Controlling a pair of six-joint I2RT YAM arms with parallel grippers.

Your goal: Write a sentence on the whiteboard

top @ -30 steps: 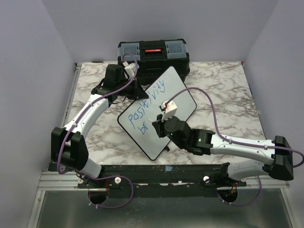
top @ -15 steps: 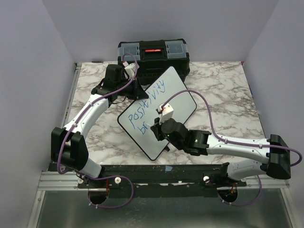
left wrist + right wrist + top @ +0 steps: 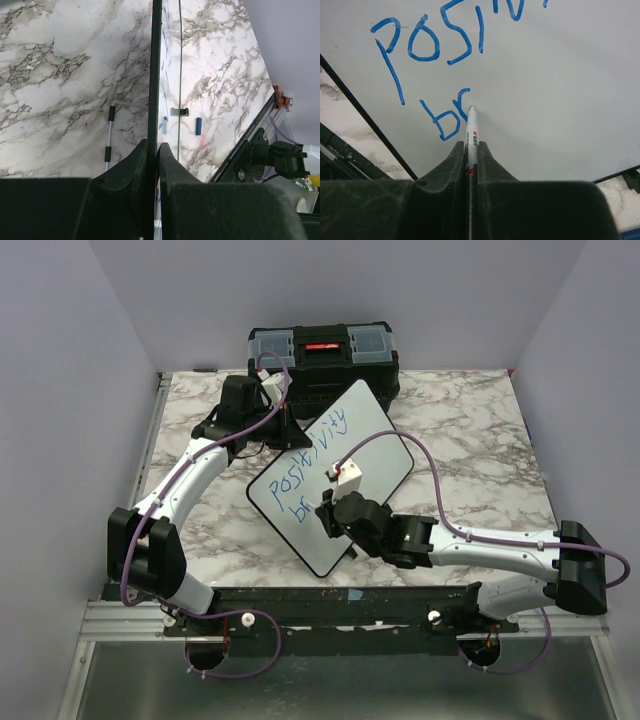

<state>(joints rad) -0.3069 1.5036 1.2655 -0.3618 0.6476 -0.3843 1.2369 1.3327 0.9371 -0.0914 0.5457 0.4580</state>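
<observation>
The whiteboard lies slanted in the middle of the marble table. Blue marker writing, the sentence, reads "positivity" on the upper line and "br" below it. In the right wrist view the letters show close up. My right gripper is shut on a white marker, its tip touching the board just right of the "br". My left gripper is shut on the board's thin black frame at its far left edge, seen edge-on in the left wrist view.
A black toolbox with a red latch stands behind the board at the table's far edge. Grey walls close in both sides. A blue cap and a small metal rod lie on the marble in the left wrist view.
My right gripper has moved a little way down the board with the marker. The left arm and the board have not moved.
</observation>
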